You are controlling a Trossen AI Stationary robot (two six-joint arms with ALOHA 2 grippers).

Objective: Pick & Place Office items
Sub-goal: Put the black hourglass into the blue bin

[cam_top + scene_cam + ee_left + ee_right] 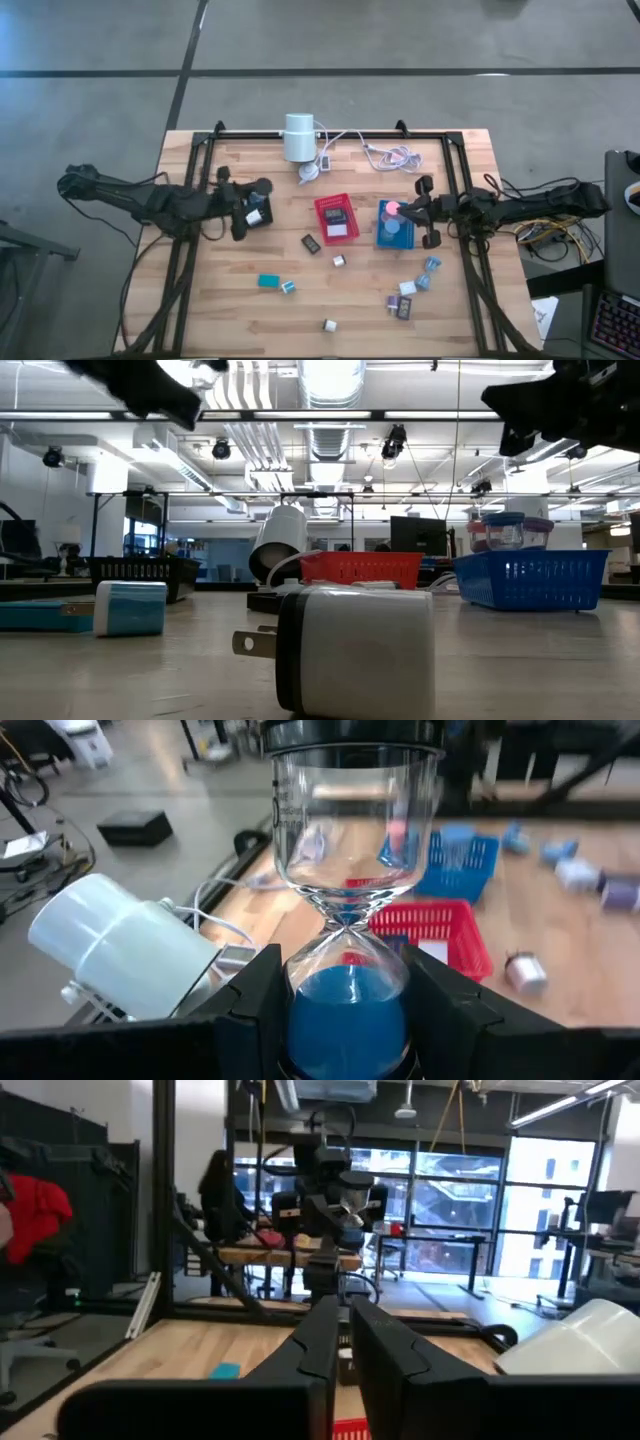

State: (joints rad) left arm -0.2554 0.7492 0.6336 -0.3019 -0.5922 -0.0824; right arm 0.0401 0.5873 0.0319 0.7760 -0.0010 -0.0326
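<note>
Holding an hourglass [345, 920] with blue sand between its half-open jaws, the left gripper [250, 212] hovers at the table's left side. The sand sits in the bulb between the fingers; the empty bulb pokes out past the fingertips. My read: this is the carry step, and the next move calls for swinging the hourglass across to a tray and lowering it before letting go.

Ahead of those jaws lies the red tray [336, 217], with a dark flat piece and a white one inside. Just beyond it, the blue tray [394, 227] holds pink and lilac round discs.

Over to the right gripper [425, 210]: jaws practically closed, nothing visible between the fingers, hanging right at the blue tray's far edge, looking like a drop-off just finished.

Loose office items [405, 297] lie scattered on the table [200, 310] in front of both trays: a teal block [269, 281], small white and grey pieces.
</note>
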